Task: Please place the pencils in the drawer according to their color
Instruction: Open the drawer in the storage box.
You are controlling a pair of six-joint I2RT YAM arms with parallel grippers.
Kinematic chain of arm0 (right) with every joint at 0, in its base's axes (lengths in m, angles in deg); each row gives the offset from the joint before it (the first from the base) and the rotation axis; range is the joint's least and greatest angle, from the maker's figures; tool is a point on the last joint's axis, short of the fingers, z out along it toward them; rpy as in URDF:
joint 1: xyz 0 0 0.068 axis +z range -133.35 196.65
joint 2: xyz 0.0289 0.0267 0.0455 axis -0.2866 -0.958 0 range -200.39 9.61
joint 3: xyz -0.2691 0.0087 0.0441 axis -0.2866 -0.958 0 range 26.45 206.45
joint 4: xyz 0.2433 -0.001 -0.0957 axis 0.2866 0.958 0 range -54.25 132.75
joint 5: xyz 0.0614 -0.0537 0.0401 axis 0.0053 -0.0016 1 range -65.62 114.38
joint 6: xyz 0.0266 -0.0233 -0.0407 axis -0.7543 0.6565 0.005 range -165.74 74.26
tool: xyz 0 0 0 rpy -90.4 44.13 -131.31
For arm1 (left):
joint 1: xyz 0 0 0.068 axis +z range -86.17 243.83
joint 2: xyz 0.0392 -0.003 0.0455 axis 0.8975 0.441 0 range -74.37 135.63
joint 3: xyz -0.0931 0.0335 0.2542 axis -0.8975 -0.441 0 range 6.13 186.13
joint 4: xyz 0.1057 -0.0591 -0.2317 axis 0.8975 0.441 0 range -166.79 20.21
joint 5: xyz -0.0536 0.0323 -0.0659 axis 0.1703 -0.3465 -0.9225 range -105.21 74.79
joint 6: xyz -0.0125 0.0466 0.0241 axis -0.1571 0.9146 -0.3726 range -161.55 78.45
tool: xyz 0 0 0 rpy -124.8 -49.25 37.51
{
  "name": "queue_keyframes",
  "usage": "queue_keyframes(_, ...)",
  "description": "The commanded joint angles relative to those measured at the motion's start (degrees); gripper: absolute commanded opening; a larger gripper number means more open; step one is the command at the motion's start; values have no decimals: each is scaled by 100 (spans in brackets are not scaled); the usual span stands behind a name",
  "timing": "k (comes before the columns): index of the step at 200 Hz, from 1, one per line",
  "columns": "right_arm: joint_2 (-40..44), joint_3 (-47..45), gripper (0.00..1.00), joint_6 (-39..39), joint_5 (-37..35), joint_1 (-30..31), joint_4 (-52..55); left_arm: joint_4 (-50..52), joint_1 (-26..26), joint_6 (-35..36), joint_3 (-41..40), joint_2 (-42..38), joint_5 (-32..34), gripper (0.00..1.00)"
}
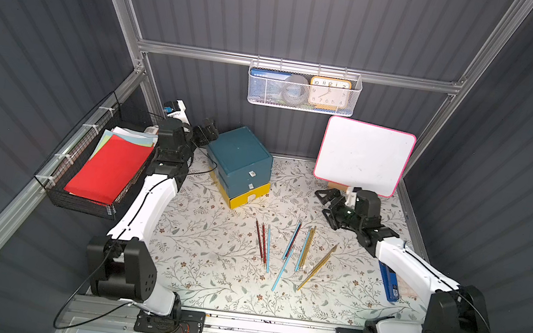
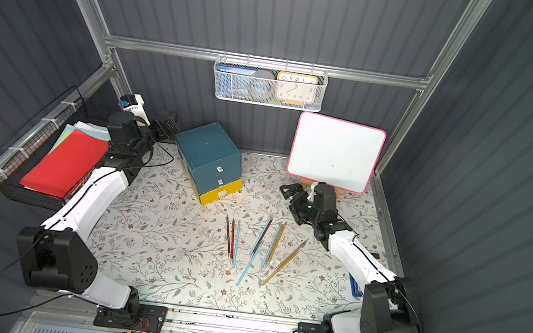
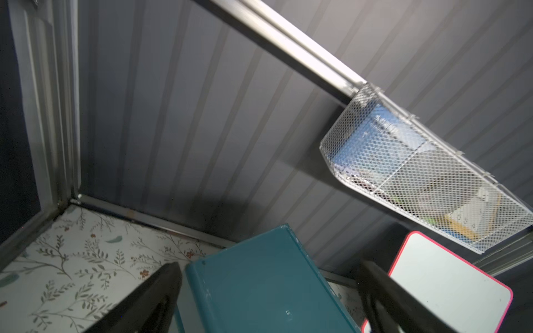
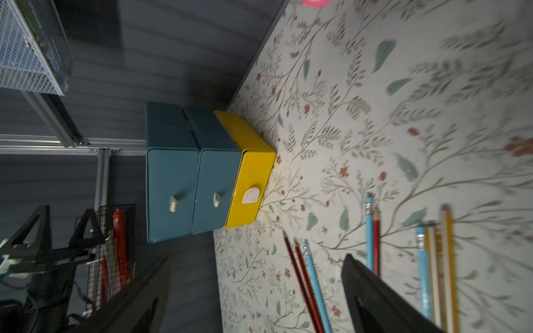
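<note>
Plainly, the pencils all lie loose on the floral table, about halfway back. They are fanned a little, with their long axes running from the front edge toward the back. Just beyond their far ends and off to the right hangs the right gripper, fingers spread wide and empty, so it is the nearer arm. To pinch a pencil it would have to close across the shaft, not along it. Farther back stands the drawer unit, all three drawers shut. The left gripper, beside the unit's rear corner, seems spread and empty too, though the top views show it poorly.
</note>
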Motion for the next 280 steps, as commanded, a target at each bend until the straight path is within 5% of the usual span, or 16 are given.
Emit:
queue_keyframes(1,-347,412,96,-988,188,462,-829,1058,-44,-383,351,264,-130,100)
queue_keyframes(69,-1872,1415,88,-2356,-96,1393,-2234,1425,-44,-328,635,908,111,100)
queue_keyframes(280,-4135,3627,52,-2871,-448,1908,-2597,1018,-44,-264,-31,1132,52,100)
